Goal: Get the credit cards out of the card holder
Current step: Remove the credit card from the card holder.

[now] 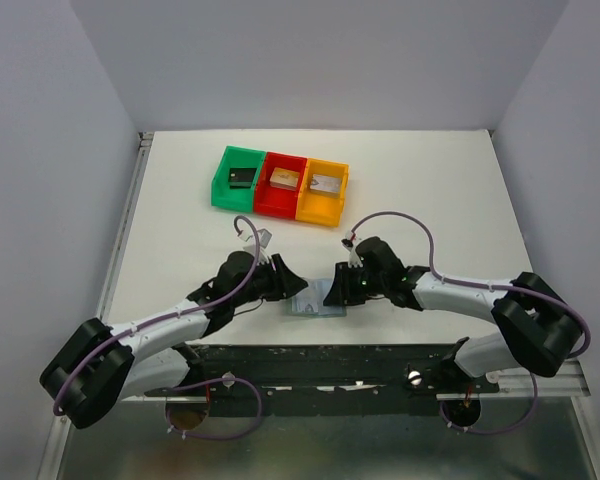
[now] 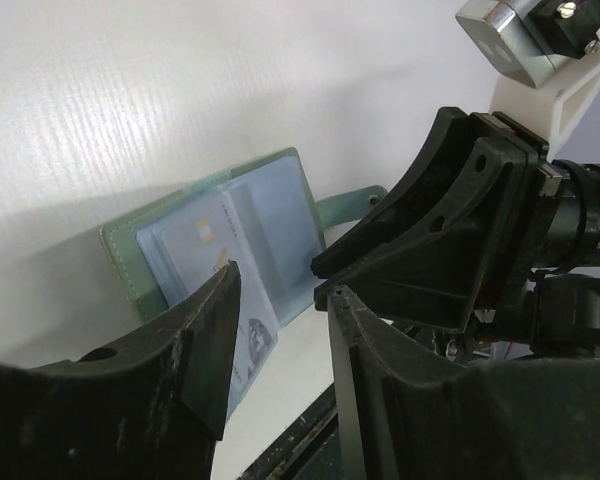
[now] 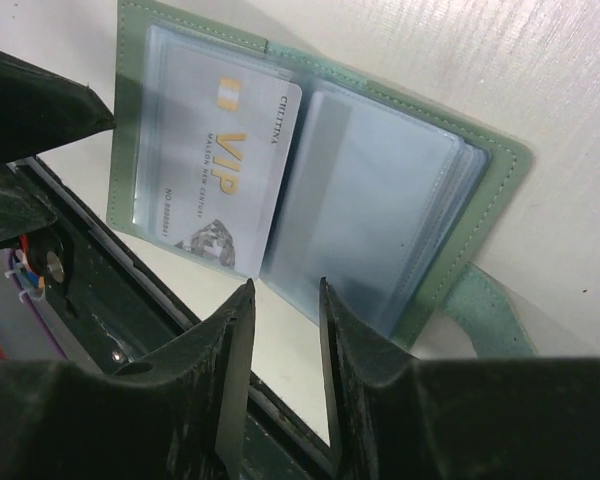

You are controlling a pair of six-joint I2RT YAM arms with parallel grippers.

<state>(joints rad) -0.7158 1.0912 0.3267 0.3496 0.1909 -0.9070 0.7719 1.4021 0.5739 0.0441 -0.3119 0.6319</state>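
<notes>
The card holder [image 1: 311,304] lies open near the table's front edge, between my two grippers. It has a grey-green cover [image 3: 503,185] and pale blue clear pockets. One pale silvery credit card [image 3: 225,170] marked VIP sits in the left pocket, its lower corner sticking out. The same card [image 2: 202,238] shows in the left wrist view, inside the holder [image 2: 120,255]. My left gripper [image 2: 282,285] is open above the holder's left part, nothing between its fingers. My right gripper [image 3: 285,285] is open at the holder's near edge by the spine, also empty. The strap tab [image 3: 480,305] points right.
Green [image 1: 220,190], red [image 1: 270,206] and orange [image 1: 318,212] bins stand in a row at the back, each with a small block inside. The table's dark front rail [image 1: 330,355] runs just below the holder. The two grippers' fingers are close together over the holder.
</notes>
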